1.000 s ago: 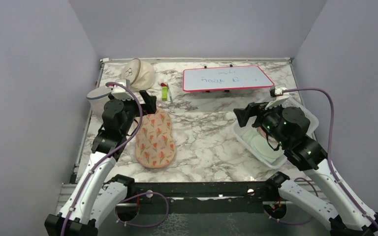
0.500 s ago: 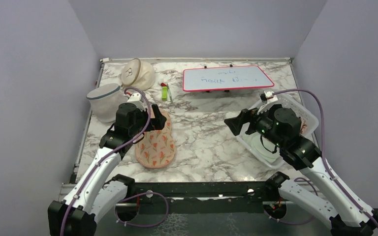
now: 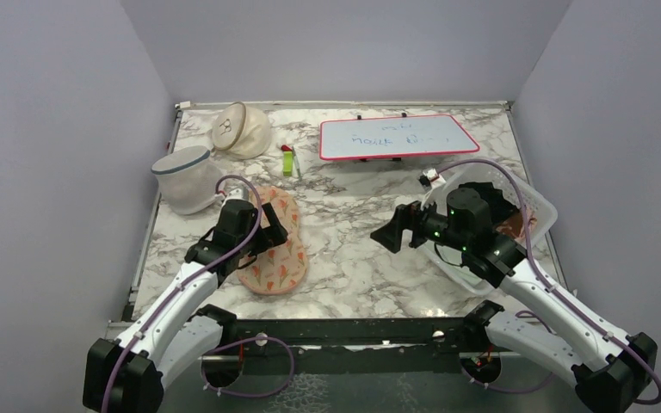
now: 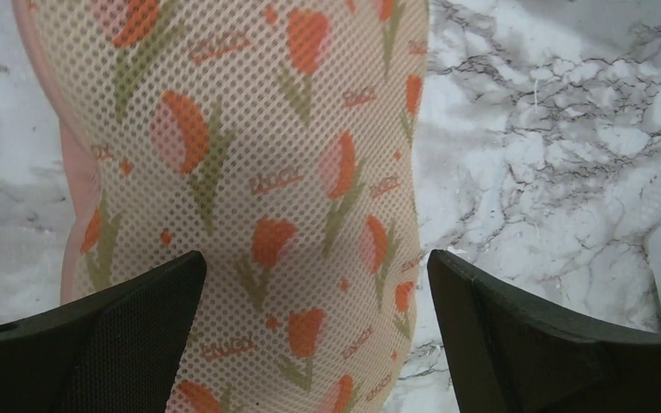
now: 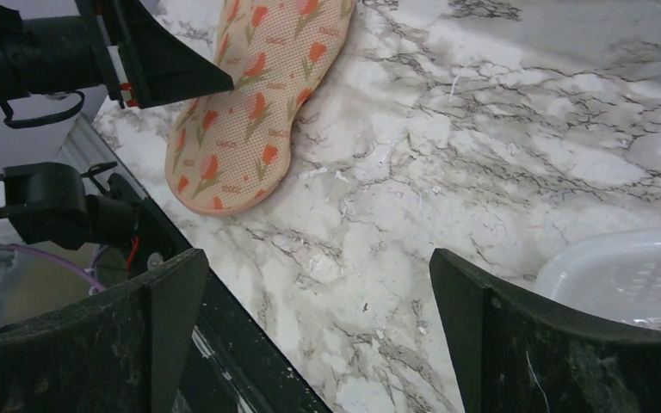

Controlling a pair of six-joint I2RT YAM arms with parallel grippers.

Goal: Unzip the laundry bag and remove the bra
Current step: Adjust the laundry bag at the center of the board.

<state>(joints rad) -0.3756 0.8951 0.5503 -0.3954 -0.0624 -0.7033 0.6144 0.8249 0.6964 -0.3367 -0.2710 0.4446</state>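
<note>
The laundry bag (image 3: 277, 255), peach-pink mesh with red flowers, lies flat at the left of the marble table. It fills the left wrist view (image 4: 250, 155) and shows in the right wrist view (image 5: 250, 95). My left gripper (image 3: 275, 231) hangs open just above the bag's narrow middle, its fingers astride it. My right gripper (image 3: 393, 232) is open and empty over bare marble, to the right of the bag. The bra is not in view.
A white mesh cylinder (image 3: 185, 178) and a cream dome bag (image 3: 241, 129) stand at the back left. A whiteboard (image 3: 394, 136) lies at the back. A clear plastic bin (image 3: 534, 211) sits under my right arm. A green marker (image 3: 287, 161) lies near the bag.
My left gripper has come down and toward me over the bag. My right gripper has swung left, out from over the bin toward the table's middle.
</note>
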